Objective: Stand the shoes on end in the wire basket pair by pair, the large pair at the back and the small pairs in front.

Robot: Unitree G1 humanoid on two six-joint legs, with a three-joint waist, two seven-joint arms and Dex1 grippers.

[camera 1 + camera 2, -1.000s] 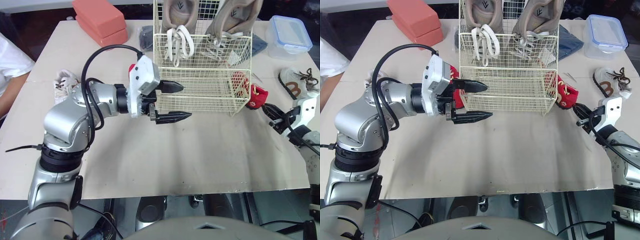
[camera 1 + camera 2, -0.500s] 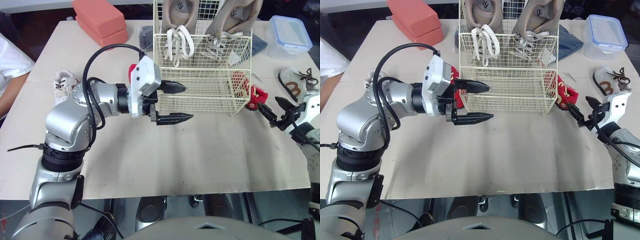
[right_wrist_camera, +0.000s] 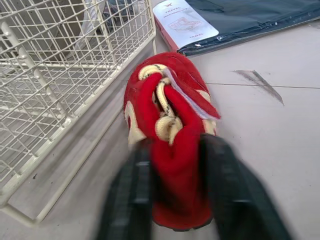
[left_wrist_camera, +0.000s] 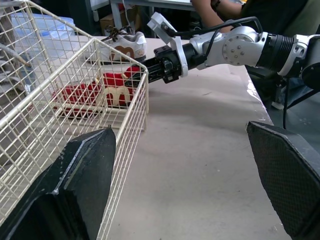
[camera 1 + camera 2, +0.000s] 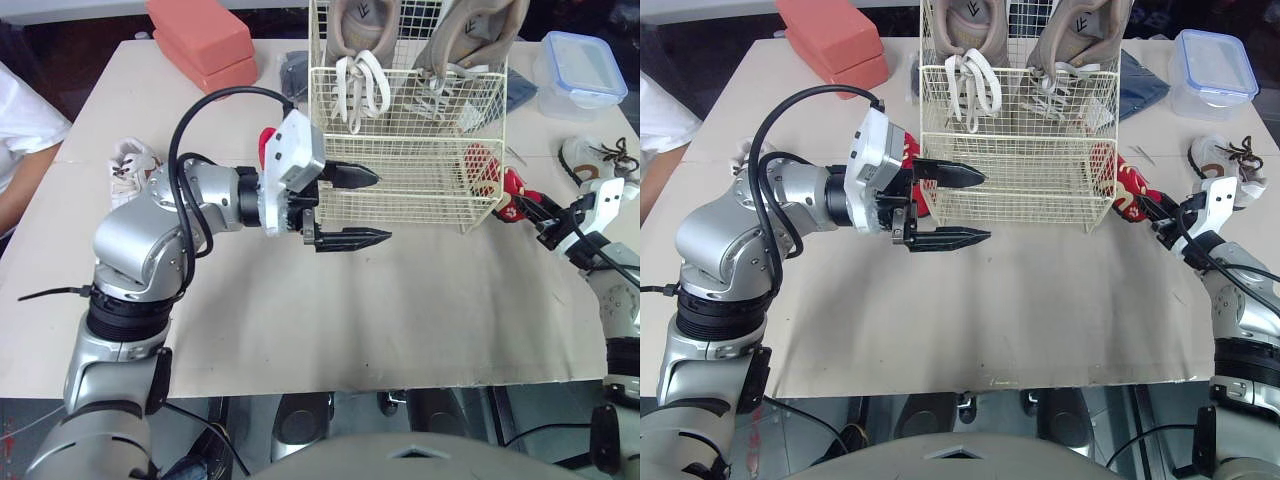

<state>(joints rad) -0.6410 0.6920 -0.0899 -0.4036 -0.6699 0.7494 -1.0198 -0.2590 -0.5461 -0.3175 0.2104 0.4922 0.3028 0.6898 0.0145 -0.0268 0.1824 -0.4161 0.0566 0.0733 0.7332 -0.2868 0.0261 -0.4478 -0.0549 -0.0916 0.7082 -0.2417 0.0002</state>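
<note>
The wire basket (image 5: 400, 150) stands at the table's back middle, with two large beige shoes (image 5: 360, 40) on end in its rear part. Against the basket's right side lies a small red shoe (image 3: 170, 115), and my right gripper (image 5: 537, 212) is shut on its near end, one finger (image 3: 132, 200) on each side. My left gripper (image 5: 384, 206) hangs open at the basket's front left with nothing between its fingers. A second red shoe (image 5: 910, 160) peeks out behind the left wrist. One small white shoe (image 5: 125, 165) lies far left and another (image 5: 600, 155) far right.
Two salmon blocks (image 5: 200, 40) are stacked at the back left. A lidded plastic box (image 5: 583, 70) sits at the back right, with dark cloth (image 5: 520, 90) beside the basket. A person's white sleeve (image 5: 15, 130) shows at the left edge. Bare table lies in front of the basket.
My right gripper opened, moved in toward the basket and closed on the red shoe. The left arm has crept slightly to the right, still open.
</note>
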